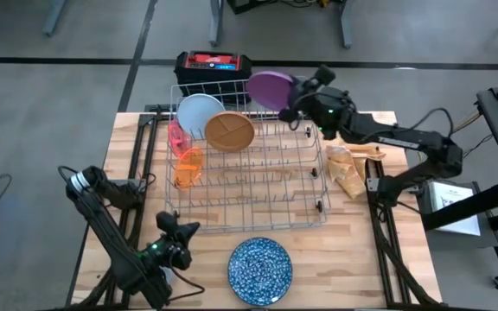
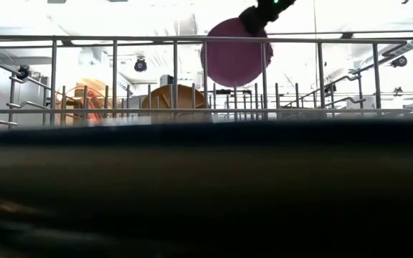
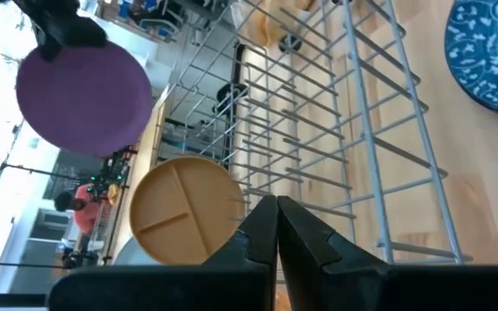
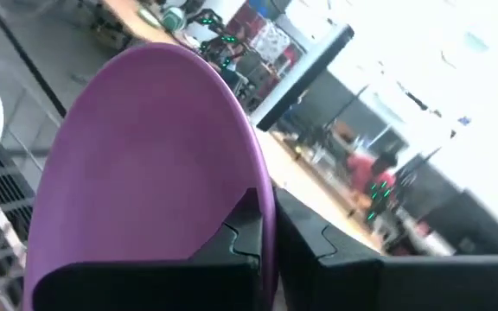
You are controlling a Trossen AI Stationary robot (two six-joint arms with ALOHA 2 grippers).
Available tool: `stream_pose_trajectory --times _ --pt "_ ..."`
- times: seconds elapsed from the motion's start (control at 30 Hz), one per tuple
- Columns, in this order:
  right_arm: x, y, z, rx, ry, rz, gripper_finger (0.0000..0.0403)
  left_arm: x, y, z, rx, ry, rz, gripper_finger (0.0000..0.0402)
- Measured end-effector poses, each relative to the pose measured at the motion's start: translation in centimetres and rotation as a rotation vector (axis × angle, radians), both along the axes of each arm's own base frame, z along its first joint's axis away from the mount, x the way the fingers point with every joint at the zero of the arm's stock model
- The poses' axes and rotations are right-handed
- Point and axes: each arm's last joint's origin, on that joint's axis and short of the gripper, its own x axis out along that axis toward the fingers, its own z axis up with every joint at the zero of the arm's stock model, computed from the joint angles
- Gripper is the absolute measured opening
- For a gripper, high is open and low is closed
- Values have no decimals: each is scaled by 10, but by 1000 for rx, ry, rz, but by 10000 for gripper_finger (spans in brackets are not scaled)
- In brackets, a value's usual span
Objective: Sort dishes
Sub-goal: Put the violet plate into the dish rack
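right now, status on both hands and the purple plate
Right hand shut on purple plate, held above rack's far edge. Left hand shut, empty, near blue speckled plate. Brown divided plate racked close below.

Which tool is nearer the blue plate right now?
Left. The left tool, shut and empty, hovers near the blue plate at the table's near edge. The right tool is across the rack, holding the purple plate above its far side.
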Motion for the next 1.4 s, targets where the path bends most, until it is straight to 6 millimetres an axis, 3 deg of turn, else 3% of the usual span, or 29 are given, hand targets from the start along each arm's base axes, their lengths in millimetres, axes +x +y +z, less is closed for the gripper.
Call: stream_pose_trajectory --times 0.3,0.93,1.4 --pt "29 -9 -33 -8 166 7 8 -4 6 12 -38 -18 1 0" --pt "50 -15 -64 -16 314 111 8 -12 18 32 -29 -57 -32 0" --pt "58 -26 -83 51 307 83 9 -11 18 32 -18 -58 -36 0"
